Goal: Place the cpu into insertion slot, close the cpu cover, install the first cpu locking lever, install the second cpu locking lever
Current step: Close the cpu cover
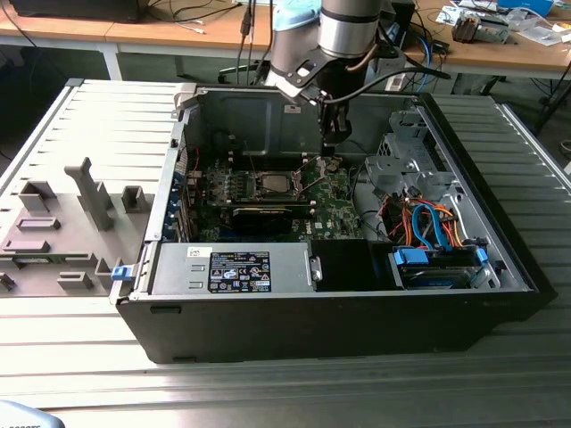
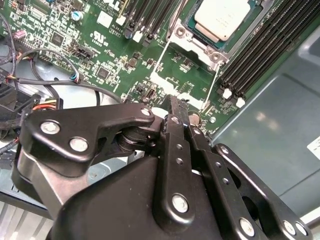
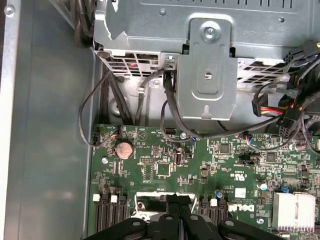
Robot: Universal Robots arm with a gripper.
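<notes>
While the cpu (image 2: 222, 17) sits in the insertion slot (image 2: 216, 56), cpu cover (image 2: 189, 27) apparently raised, the end effector (image 2: 176, 100), pressed together and empty, hovers beside a locking lever (image 2: 212, 84). Cover-closing step seemingly in hand; it needs a downward push.

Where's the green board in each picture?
Exterior view: green board lies inside the computer case, under the gripper.
Second wrist view: green board spreads beyond the gripper.
First wrist view: green board sits between gripper and metal bracket.
Shared landmark: the gripper.
</notes>
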